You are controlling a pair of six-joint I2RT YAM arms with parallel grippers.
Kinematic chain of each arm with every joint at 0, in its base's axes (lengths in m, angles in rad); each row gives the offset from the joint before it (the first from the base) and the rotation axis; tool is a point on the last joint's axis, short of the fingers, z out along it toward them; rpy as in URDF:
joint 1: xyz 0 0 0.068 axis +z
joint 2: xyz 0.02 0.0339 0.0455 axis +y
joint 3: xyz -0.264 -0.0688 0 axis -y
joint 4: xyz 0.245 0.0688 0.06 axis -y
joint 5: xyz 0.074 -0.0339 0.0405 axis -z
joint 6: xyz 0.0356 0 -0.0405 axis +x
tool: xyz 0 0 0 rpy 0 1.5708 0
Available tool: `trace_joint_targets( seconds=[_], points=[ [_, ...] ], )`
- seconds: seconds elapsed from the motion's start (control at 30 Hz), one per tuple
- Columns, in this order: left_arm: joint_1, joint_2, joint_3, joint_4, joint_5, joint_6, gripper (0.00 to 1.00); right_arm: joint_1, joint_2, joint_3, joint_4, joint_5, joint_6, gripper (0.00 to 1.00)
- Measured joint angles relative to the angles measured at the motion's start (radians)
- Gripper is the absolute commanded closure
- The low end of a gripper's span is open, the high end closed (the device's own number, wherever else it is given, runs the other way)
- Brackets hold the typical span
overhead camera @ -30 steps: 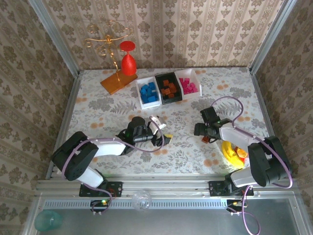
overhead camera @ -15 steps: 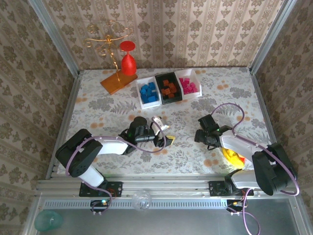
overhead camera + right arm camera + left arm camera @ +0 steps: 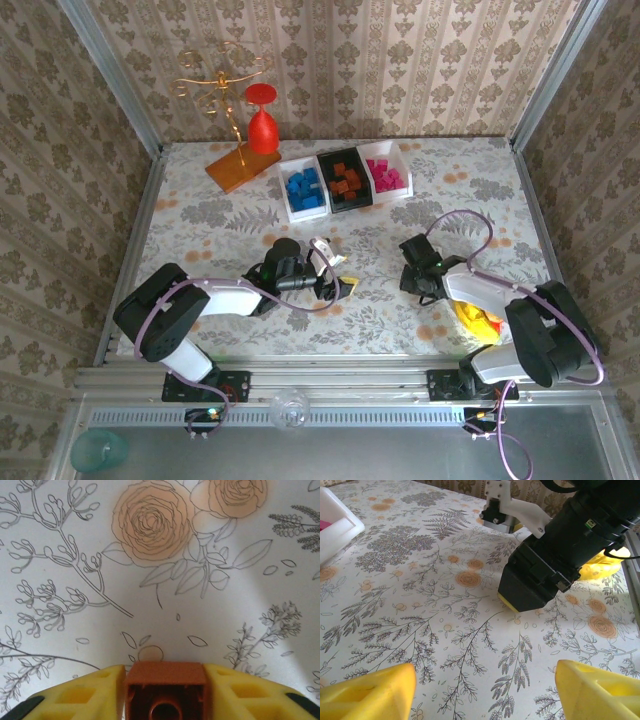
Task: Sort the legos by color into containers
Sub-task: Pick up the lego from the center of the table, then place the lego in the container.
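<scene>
Right wrist: an orange-brown lego (image 3: 165, 682), hollow underside facing the camera, is clamped between the yellow fingers (image 3: 75, 695) of the right gripper (image 3: 165, 692), low over the table (image 3: 150, 555) toward its near right part. The pick looks done. Next it needs lifting and carrying to the black container (image 3: 352, 206) at the far edge, which holds matching bricks (image 3: 345, 182). The left gripper (image 3: 485, 695) is wide open and empty.

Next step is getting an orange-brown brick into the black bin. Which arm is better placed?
Right. The right gripper is shut on an orange-brown brick, ready to carry to the black bin. The left gripper is open with nothing between its fingers.
</scene>
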Motion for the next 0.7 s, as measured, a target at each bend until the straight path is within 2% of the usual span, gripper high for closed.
trace_joint_targets(
  seconds=[0.1, 0.23, 0.37, 0.47, 0.7],
  points=[
    [0.0, 0.0, 0.0, 0.001, 0.0, 0.0, 0.26, 0.014, 0.024, 0.024, 0.015, -0.003, -0.016, 0.68],
    [0.0, 0.0, 0.0, 0.002, -0.005, 0.0, 0.26, 0.032, 0.063, 0.097, 0.046, -0.042, -0.042, 0.69],
    [-0.001, -0.006, 0.0, -0.001, -0.058, 0.0, 0.26, 0.034, 0.119, 0.222, 0.068, -0.087, -0.066, 0.69],
    [-0.001, -0.038, 0.0, -0.018, -0.139, 0.001, 0.25, 0.034, 0.173, 0.344, 0.089, -0.109, -0.083, 0.69],
    [-0.001, -0.129, -0.018, -0.043, -0.412, 0.021, 0.21, 0.034, 0.347, 0.626, 0.119, -0.12, -0.132, 0.69]
  ],
)
